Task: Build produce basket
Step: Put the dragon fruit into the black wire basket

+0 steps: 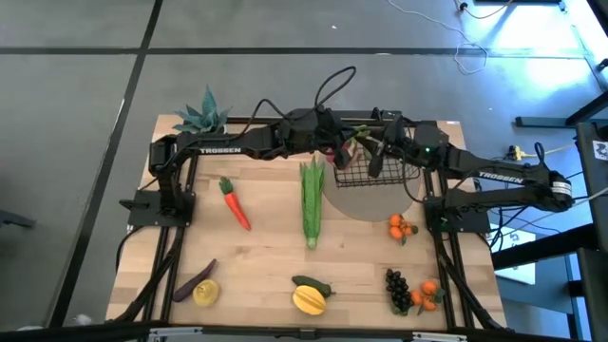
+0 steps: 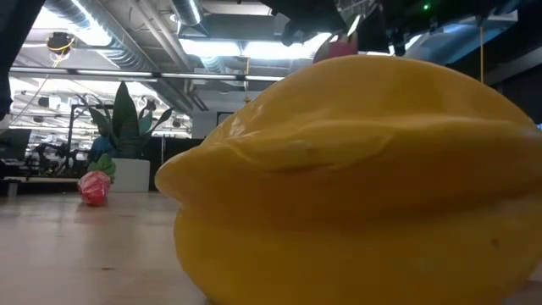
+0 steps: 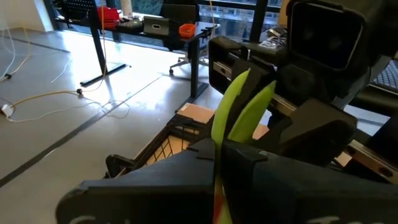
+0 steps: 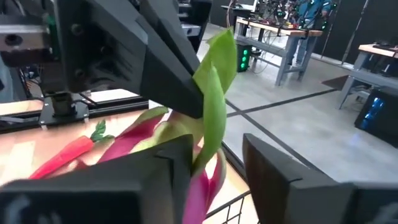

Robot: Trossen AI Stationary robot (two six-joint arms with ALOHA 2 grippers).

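The dragon fruit, pink-red with green-tipped scales, hangs above the black wire basket, which stands on a grey round mat at the table's far side. My left gripper reaches in from the left and is shut on the dragon fruit's scales. My right gripper faces it from the right, open. Its fingers stand on either side of the dragon fruit's pink part; whether they touch it, I cannot tell. The dragon fruit also shows at the top of the low view. My left gripper pinches the dragon fruit's green scales between its two fingers, with the scale tips sticking out past them. The fingers come roughly level from the table's left. The dragon fruit is lifted clear, above the basket's far left part.
The corn and the carrot lie mid-table. The eggplant, lemon, pepper, star fruit, grapes and oranges lie near the front edge. More oranges lie beside the mat. A potted plant stands far left.
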